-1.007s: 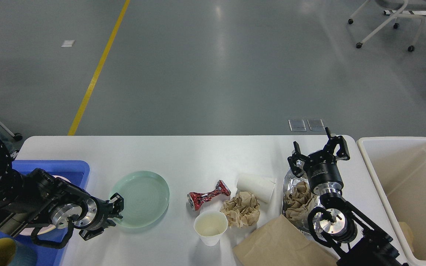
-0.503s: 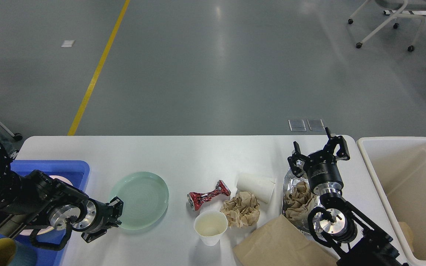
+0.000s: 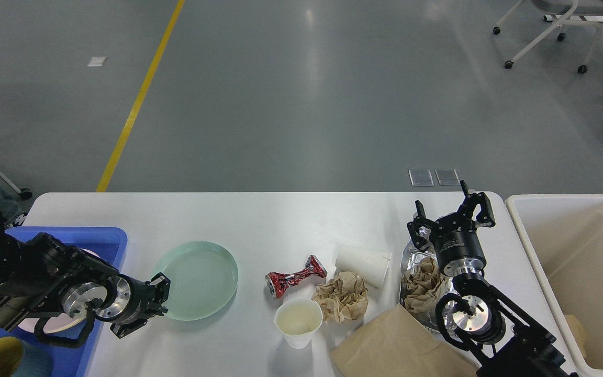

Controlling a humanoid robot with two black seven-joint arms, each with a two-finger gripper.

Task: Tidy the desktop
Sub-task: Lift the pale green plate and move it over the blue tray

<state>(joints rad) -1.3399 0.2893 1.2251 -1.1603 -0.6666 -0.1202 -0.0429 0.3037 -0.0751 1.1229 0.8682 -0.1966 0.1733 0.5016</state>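
Note:
The white desktop [image 3: 280, 220] holds a pale green plate [image 3: 199, 277], a crushed red can [image 3: 295, 276], an upright paper cup [image 3: 298, 322], a white cup lying on its side [image 3: 363, 264], a crumpled brown paper ball [image 3: 342, 296], silver foil with crumpled paper on it [image 3: 421, 283] and a brown paper bag [image 3: 395, 345]. My left gripper [image 3: 152, 303] is at the plate's left rim and appears shut on it. My right gripper [image 3: 450, 212] is open and empty, above the foil's far end.
A blue tray [image 3: 102, 238] stands at the left edge with a white dish inside, partly hidden by my left arm. A cup with a yellow inside [image 3: 3, 358] is at the bottom left. A cream-white bin [image 3: 584, 272] stands right of the desktop.
My left gripper has closed and risen a little, and the green plate has hardly moved. The right arm has not moved.

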